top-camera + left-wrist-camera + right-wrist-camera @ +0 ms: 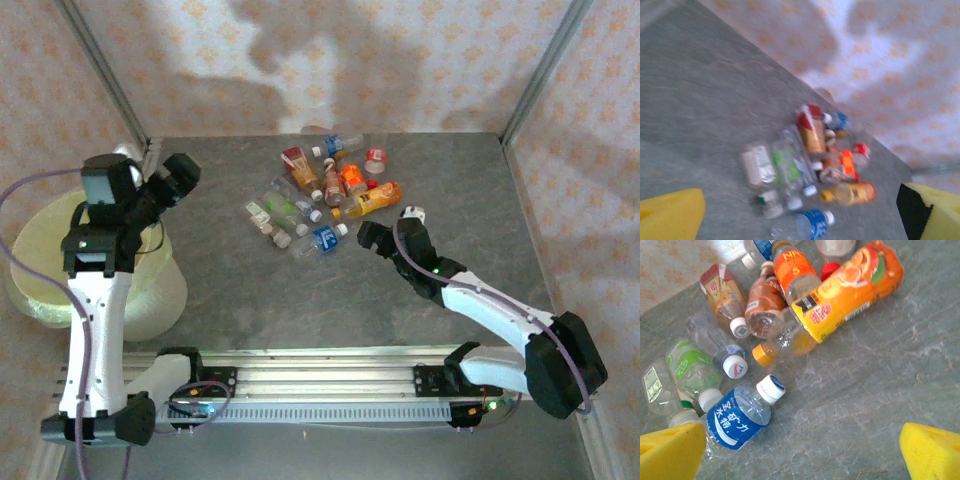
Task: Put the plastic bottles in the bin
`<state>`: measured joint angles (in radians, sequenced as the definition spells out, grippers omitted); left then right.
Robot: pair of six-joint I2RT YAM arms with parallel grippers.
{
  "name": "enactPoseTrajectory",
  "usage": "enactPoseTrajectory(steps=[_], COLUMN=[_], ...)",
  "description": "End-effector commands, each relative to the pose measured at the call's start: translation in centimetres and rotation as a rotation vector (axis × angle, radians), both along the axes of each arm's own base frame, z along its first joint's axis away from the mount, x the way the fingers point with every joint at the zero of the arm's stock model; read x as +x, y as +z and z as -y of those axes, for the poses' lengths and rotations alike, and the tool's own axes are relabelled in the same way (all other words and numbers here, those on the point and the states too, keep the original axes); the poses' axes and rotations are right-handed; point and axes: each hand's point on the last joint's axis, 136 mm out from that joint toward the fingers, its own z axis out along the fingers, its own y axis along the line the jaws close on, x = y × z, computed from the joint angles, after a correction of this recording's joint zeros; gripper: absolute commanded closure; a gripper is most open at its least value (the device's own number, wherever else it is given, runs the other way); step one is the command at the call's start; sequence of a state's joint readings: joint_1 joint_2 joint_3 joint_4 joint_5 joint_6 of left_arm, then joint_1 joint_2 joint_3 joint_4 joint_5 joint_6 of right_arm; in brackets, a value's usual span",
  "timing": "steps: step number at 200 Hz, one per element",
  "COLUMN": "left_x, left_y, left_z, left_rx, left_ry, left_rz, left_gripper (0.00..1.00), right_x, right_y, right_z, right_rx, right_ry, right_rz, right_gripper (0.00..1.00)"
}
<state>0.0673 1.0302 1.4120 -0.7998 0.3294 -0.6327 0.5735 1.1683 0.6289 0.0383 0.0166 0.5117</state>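
Grey marbled tabletop (400,300) fronts a patterned wall. At the near left sits the bin (30,250), with the left gripper (178,182) raised by its far side, jaws spread wide and empty. Equally wide and empty, the right gripper (390,225) hovers just short of a blue-labelled water bottle (737,422). Beyond it the plastic bottles (320,195) lie clustered, an orange juice bottle (850,290) among them.

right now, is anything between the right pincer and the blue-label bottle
Nothing visible does. The open right pincer faces the blue-label bottle with only bare table between them; the bottle lies off-centre, close to the finger on the left of the wrist view.
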Motion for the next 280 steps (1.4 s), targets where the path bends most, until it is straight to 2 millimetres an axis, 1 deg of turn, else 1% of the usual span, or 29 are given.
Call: enactPoseTrajectory(steps=[1,13,32,46,58,77,88,106,119,143,153,165,168,179,204,209,211,215,228,243,259,280], left_x=[1.7,2.2,3.1,3.8,4.4,5.2,5.4,5.8,6.0,6.2,6.3,6.3,6.2,5.8,5.5,5.6,5.7,5.9,6.3,6.6,6.4,6.2], left_y=[1.9,1.7,0.6,-0.5,-1.8,-4.5,-6.1,-8.8,-11.2,-14.8,-16.2,-17.8,-18.3,-20.0,-23.7,-23.9,-24.9,-25.5,-26.2,-26.7,-27.9,-29.6], left_z=[3.9,5.8,8.6,11.0,12.9,15.4,17.4,20.6,22.8,25.5,26.2,26.8,27.0,27.5,27.9,27.8,27.7,27.4,26.8,26.7,26.7,26.1], left_rx=[0.015,0.075,0.174,0.218,0.271,0.403,0.465,0.514,0.549,0.598,0.631,0.678,0.686,0.72,0.78,0.794,0.808,0.827,0.872,0.86,0.842,0.864], left_ry=[-0.132,-0.191,-0.287,-0.367,-0.413,-0.458,-0.517,-0.611,-0.688,-0.773,-0.799,-0.834,-0.851,-0.913,-0.991,-0.99,-0.991,-0.983,-0.963,-0.959,-0.975,-0.974], left_rz=[0.089,0.081,0.046,0.023,-0.005,-0.071,-0.111,-0.158,-0.196,-0.246,-0.266,-0.29,-0.301,-0.342,-0.408,-0.41,-0.434,-0.451,-0.477,-0.477,-0.495,-0.549], left_gripper=[0.01,0.01,0.0,0.01,0.0,0.0,0.0,0.0,0.0,0.0,0.0,0.0,0.0,0.0,0.0,0.0,0.0,0.0,0.0,0.0,0.0,0.0], right_x=[0.0,0.2,0.3,0.1,0.1,0.0,0.0,0.0,0.0,-0.2,-0.3,-0.5,-0.5,-0.7,-0.9,-1.0,-1.0,-1.0,-1.1,-1.2,-1.2,-1.1], right_y=[-0.5,-0.9,-1.3,-1.9,-2.5,-3.0,-3.0,-2.8,-2.7,-2.4,-2.4,-2.8,-2.1,-2.0,-1.8,-1.8,-1.7,-1.8,-1.8,-1.9,-2.0,-2.1], right_z=[-0.1,0.0,-0.8,-1.3,-1.2,-0.6,-0.2,0.6,1.3,2.8,3.5,4.2,4.4,5.0,5.7,5.8,5.8,5.8,5.9,6.0,5.9,5.8], right_rx=[0.102,0.178,0.27,0.291,0.284,0.266,0.265,0.262,0.25,0.22,0.208,0.183,0.192,0.177,0.155,0.155,0.155,0.154,0.151,0.152,0.154,0.157], right_ry=[-0.095,-0.151,-0.167,-0.172,-0.182,-0.207,-0.223,-0.251,-0.272,-0.306,-0.32,-0.337,-0.337,-0.35,-0.367,-0.367,-0.368,-0.368,-0.369,-0.374,-0.376,-0.367], right_rz=[-0.088,-0.124,-0.171,-0.21,-0.235,-0.252,-0.248,-0.236,-0.229,-0.218,-0.213,-0.218,-0.198,-0.193,-0.189,-0.188,-0.187,-0.189,-0.192,-0.194,-0.196,-0.198], right_gripper=[0.01,0.01,0.01,0.01,0.01,0.01,0.01,0.01,0.01,0.01,0.01,0.01,0.01,0.01,0.01,0.01,0.01,0.01,0.01,0.01,0.01,0.01])
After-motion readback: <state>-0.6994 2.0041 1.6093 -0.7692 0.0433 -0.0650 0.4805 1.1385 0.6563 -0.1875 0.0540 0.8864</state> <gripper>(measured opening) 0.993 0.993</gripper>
